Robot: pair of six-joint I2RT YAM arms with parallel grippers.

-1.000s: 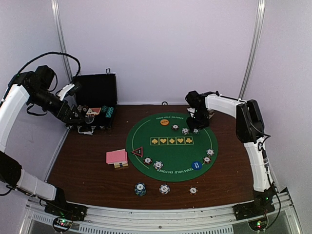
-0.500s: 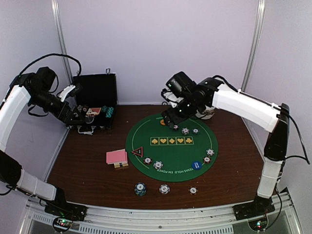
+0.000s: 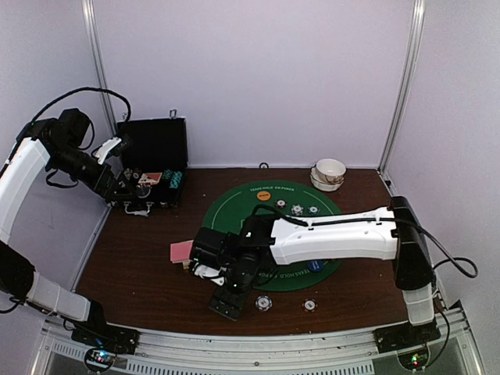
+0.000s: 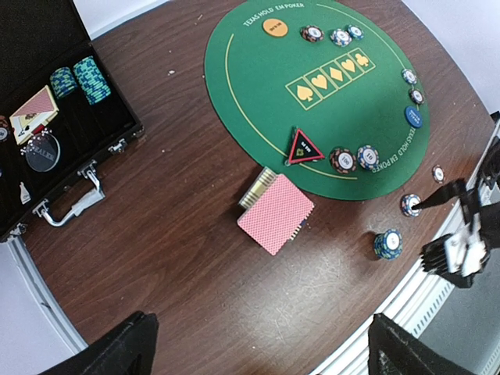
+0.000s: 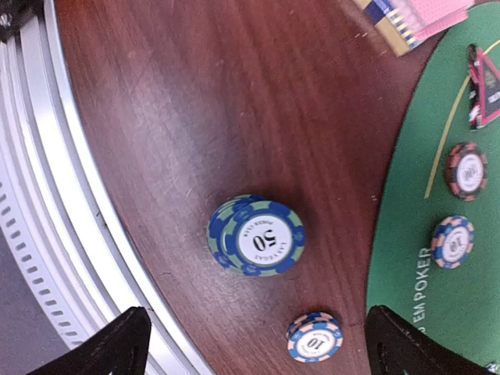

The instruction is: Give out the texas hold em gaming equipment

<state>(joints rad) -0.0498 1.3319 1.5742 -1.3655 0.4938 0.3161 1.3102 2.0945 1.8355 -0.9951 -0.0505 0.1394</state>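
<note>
Roughly halfway: chips, orange button, blue button and triangle marker lie on the green mat; pink cards sit undealt just left of it (spare chips in the far-left case). Both gape empty: left gripper far left, right gripper above the near chip stack.

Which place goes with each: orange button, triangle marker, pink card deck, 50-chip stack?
1 orange button
2 triangle marker
3 pink card deck
4 50-chip stack

A on the table, beside the green mat and off its left edge
B on the table by the near rail
C on the mat's far part, under its title
D on the mat's edge nearest the deck

Pairs: 1-C, 2-D, 3-A, 4-B
</note>
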